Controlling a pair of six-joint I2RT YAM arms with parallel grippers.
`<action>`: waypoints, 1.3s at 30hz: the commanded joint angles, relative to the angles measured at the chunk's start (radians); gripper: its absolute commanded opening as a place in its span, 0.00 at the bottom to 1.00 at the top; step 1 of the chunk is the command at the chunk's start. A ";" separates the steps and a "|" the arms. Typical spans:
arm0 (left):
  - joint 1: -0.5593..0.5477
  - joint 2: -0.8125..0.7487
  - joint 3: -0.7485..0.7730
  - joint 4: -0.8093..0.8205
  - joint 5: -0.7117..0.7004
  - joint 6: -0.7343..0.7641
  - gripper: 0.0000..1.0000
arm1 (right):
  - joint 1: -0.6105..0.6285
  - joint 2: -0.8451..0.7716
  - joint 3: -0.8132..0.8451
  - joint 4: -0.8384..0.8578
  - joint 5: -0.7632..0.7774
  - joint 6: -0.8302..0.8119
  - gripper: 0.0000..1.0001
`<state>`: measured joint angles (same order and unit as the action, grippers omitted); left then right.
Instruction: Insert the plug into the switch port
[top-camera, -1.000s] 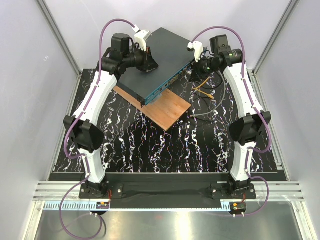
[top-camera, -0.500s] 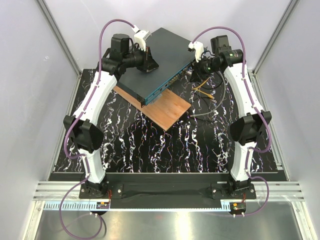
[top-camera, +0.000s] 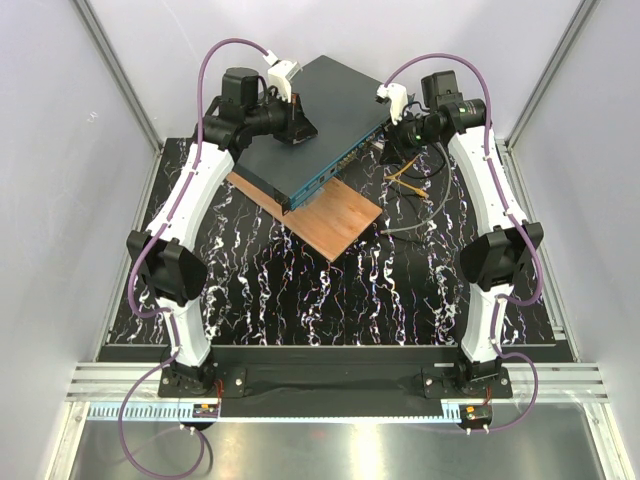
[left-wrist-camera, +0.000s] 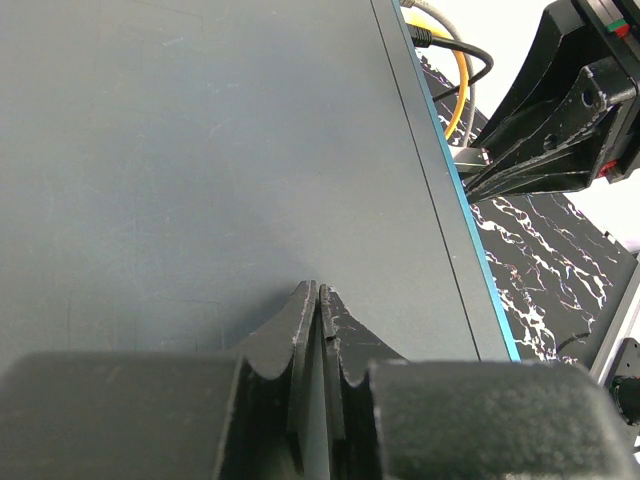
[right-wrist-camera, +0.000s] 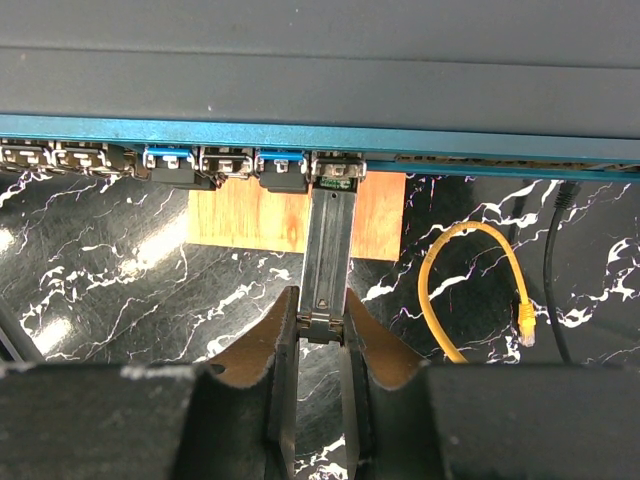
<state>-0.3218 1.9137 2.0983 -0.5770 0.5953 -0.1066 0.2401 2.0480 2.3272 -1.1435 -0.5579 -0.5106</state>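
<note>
The right gripper (right-wrist-camera: 318, 310) is holding the plug (right-wrist-camera: 328, 235), its jaws clamped on the rear end. The plug's nose is sitting at the mouth of a socket in the teal front face of the switch (right-wrist-camera: 320, 60), though I cannot tell how deep it is. The left gripper (left-wrist-camera: 318, 289) is pointing its tips at the switch's dark top, jaws pressed together on nothing, while a yellow cable (right-wrist-camera: 440, 300) is lying looped on the table (right-wrist-camera: 110, 290) beside the plug, near the wooden board (right-wrist-camera: 250, 215).
</note>
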 joint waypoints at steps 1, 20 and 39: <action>0.006 -0.022 -0.012 -0.004 0.014 -0.007 0.11 | 0.008 -0.051 0.001 0.156 -0.007 -0.012 0.00; 0.006 -0.018 -0.009 -0.003 0.018 -0.016 0.11 | 0.008 -0.153 -0.221 0.343 0.046 -0.031 0.00; 0.006 0.002 0.017 -0.009 0.026 -0.025 0.10 | 0.014 -0.193 -0.269 0.337 0.039 -0.019 0.00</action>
<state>-0.3214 1.9141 2.0983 -0.5766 0.5968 -0.1291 0.2413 1.9064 2.0544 -0.8852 -0.4824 -0.5297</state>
